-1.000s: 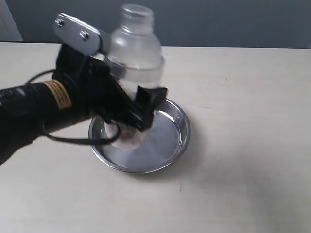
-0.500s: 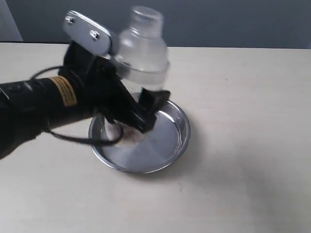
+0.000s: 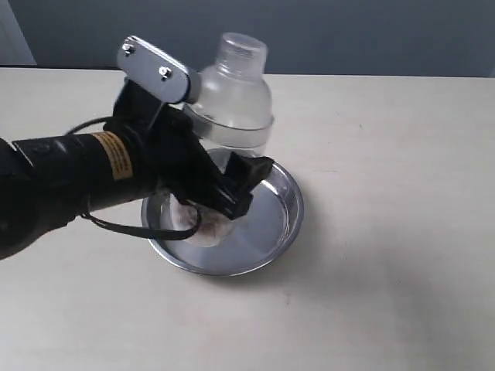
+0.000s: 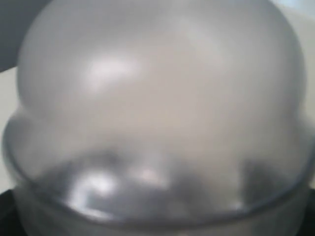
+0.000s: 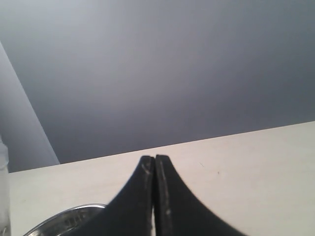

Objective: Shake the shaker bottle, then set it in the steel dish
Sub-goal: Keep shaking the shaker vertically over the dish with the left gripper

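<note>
The shaker bottle [image 3: 233, 102] is frosted clear plastic with a domed shoulder and a small round cap. It is held up nearly upright, leaning slightly, with its base and brown granules [image 3: 207, 222] above the steel dish [image 3: 288, 210]. My left gripper [image 3: 226, 184] is shut around the bottle's lower body, one black finger [image 3: 249, 175] showing in front. In the left wrist view the bottle's dome [image 4: 157, 98] fills the picture and hides most of the jaws. My right gripper [image 5: 155, 160] is shut and empty, with the dish rim [image 5: 66, 215] behind it.
The pale table [image 3: 387, 154] spreads all round the dish, with a dark grey wall [image 3: 348, 31] behind its far edge. The left arm's black body and cable [image 3: 116, 226] lie over the dish's left side.
The left gripper has carried the bottle a little to the right and downward, so the cap sits lower and the base is lower above the dish.
</note>
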Action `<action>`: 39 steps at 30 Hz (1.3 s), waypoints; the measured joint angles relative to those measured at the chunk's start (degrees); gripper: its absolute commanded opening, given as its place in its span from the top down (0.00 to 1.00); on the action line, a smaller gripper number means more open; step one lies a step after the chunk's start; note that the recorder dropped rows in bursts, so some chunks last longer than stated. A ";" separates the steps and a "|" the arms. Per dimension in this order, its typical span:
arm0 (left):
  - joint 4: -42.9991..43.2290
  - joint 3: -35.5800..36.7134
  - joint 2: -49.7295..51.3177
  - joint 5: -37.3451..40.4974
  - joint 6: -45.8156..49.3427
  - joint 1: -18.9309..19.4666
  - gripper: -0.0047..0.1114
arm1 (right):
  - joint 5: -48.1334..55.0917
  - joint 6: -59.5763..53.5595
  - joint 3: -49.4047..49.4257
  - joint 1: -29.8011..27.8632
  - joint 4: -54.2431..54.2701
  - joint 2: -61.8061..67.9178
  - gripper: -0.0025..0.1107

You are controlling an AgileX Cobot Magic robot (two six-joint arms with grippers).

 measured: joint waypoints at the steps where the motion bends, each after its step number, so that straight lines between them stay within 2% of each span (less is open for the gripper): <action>1: -3.52 0.01 0.10 -2.03 -0.33 0.67 0.96 | 0.10 0.00 0.00 0.00 0.00 0.00 0.99; 3: -11.75 -0.49 0.74 -4.05 -3.56 4.06 0.96 | -0.01 0.00 0.00 0.00 0.00 0.00 0.99; 4: -11.25 -1.07 0.86 -3.60 -4.47 4.40 0.96 | -0.01 0.00 0.00 0.00 0.00 0.00 0.99; 6: 1.73 -1.82 0.58 -0.32 -5.32 1.92 0.96 | 0.20 0.00 0.00 0.00 0.00 0.00 0.99; 7: 5.34 -1.93 0.71 0.01 -5.48 0.79 0.96 | 0.19 0.00 0.00 0.00 0.00 0.00 0.99; 8: 4.13 -1.93 1.23 -0.09 -5.67 0.94 0.96 | 0.19 0.00 0.00 0.00 0.00 0.00 0.99; 10: -4.58 -2.05 2.74 -0.66 -7.79 3.83 0.96 | -0.05 0.00 0.00 0.00 0.00 0.00 0.99; 11: -5.68 -2.05 3.13 0.01 -8.45 4.63 0.96 | -0.03 0.00 0.00 0.00 0.00 0.00 0.99; 14: 4.20 -1.72 3.19 1.26 -8.74 2.29 0.96 | 0.07 0.00 0.00 0.00 0.00 0.00 0.99; 15: 3.98 -1.59 3.34 0.20 -8.74 2.14 0.96 | 0.07 0.00 0.00 0.00 0.00 0.00 0.99; 18: -5.73 -2.28 4.24 -1.77 -11.80 5.69 0.96 | -0.04 0.00 0.00 0.00 0.00 0.00 0.99; 19: -3.23 -2.54 4.24 -0.74 -12.65 5.58 0.96 | 0.07 0.00 0.00 0.00 0.00 0.00 0.99; 22: 9.92 -2.76 3.25 0.08 -11.81 1.17 0.96 | 0.07 0.00 0.00 0.00 0.00 0.00 0.99; 23: 8.36 -2.76 3.43 -1.24 -11.60 1.69 0.96 | 0.07 0.00 0.00 0.00 0.00 0.00 0.99; 25: -0.64 -3.23 4.49 -2.38 -13.57 4.82 0.96 | 0.07 0.00 0.00 0.00 0.00 0.00 0.99; 26: -1.73 -3.28 4.73 -1.84 -14.53 5.38 0.96 | 0.07 0.00 0.00 0.00 0.00 0.00 0.99; 27: 1.63 -3.28 4.44 -0.44 -15.00 4.84 0.96 | 0.07 0.00 0.00 0.00 0.00 0.00 0.99; 29: 11.60 -3.28 3.74 0.51 -13.98 1.12 0.96 | 0.20 0.00 0.00 0.00 0.00 0.00 0.99; 30: 11.77 -3.28 3.74 -0.26 -13.24 0.61 0.96 | 0.20 0.00 0.00 0.00 0.00 0.00 0.99; 31: 7.47 -3.28 4.05 -1.59 -13.09 1.50 0.96 | 0.20 0.00 0.00 0.00 0.00 0.00 0.99; 33: -2.30 -3.50 4.75 -2.17 -14.61 5.14 0.96 | 0.06 0.00 0.00 0.00 0.00 0.00 0.99; 34: -2.01 -3.50 4.75 -1.20 -15.14 5.45 0.96 | 0.06 0.00 0.00 0.00 0.00 0.00 0.99; 37: 12.03 -3.50 3.39 1.12 -13.82 -0.15 0.96 | 0.20 0.00 0.00 0.00 0.00 0.00 0.99; 38: 10.70 -3.50 3.39 -0.33 -12.58 -0.51 0.96 | 0.20 0.00 0.00 0.00 0.00 0.00 0.99; 39: 4.62 -3.50 3.74 -1.89 -12.53 0.83 0.96 | 0.20 0.00 0.00 0.00 0.00 0.00 0.99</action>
